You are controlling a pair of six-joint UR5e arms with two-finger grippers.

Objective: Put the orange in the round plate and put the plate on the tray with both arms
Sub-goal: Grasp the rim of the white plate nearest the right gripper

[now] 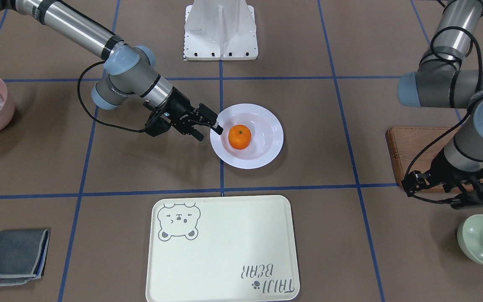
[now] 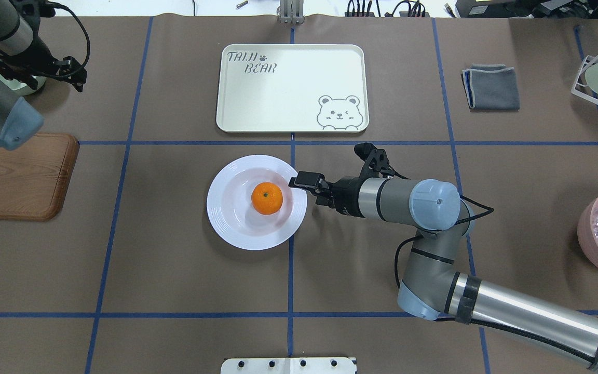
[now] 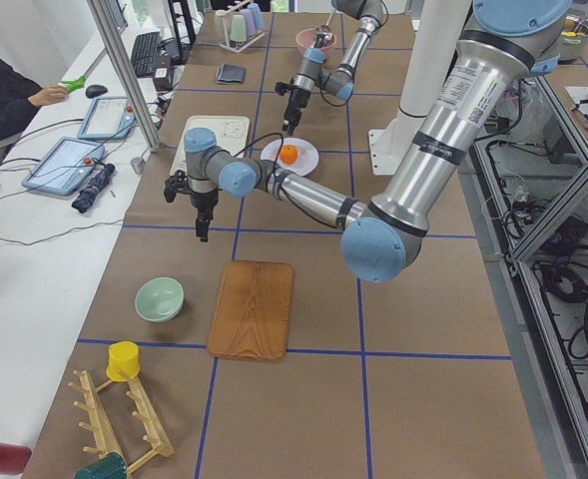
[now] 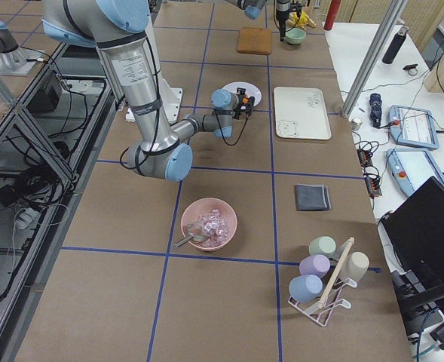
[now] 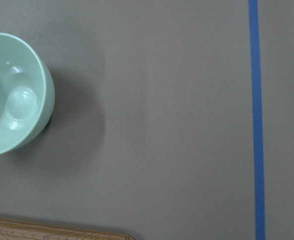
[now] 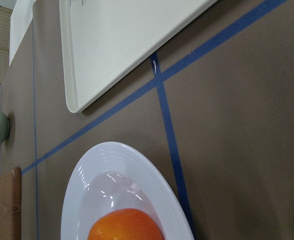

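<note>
Orange (image 2: 267, 198) rests in the round plate (image 2: 226, 223) at the middle of the counter (image 2: 174, 280).
The left end effector (image 2: 70, 72) hangs at 12 o'clock of the wooden board (image 2: 18, 176); its fingers stand wide open. The tray (image 2: 288, 88) lies at 12 o'clock of the plate, apart from it. At the plate's 3 o'clock, the right end effector (image 2: 307, 187) has its fingers apart, one fingertip over the rim.

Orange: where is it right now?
In the overhead view the orange lies in the middle of the white plate, centre of frame, just on the robot's side of the tray. The right hand is at the plate's right edge.
</note>
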